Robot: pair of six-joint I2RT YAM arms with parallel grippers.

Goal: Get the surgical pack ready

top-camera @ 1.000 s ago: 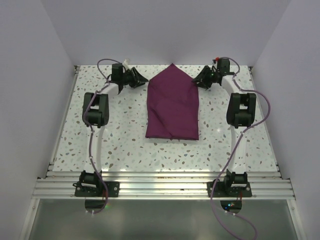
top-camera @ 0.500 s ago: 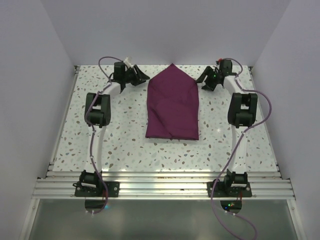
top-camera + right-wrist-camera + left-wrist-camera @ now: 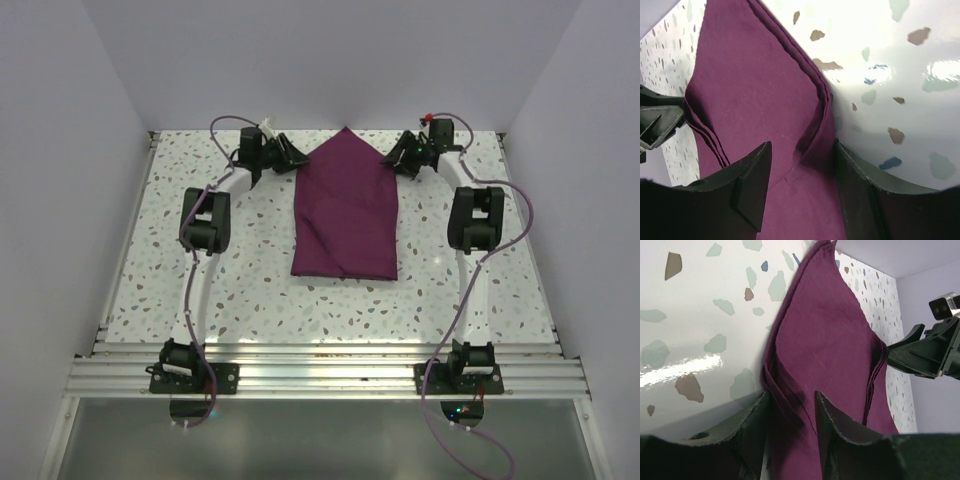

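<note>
- Maroon pack [image 3: 345, 215]: my left claw [image 3: 288, 155] at its 11 o'clock, right claw [image 3: 398, 158] at 1 o'clock, both open astride edges.
- Pinching only some layers could splay the fold.

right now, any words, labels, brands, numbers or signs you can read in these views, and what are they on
None: no text, number or sign can be read in any view.
The surgical pack is plain purple cloth with no tag or print showing.
The table carries only coloured speckles.
The left end effector and the right end effector are plain dark parts with no visible markings.
</note>
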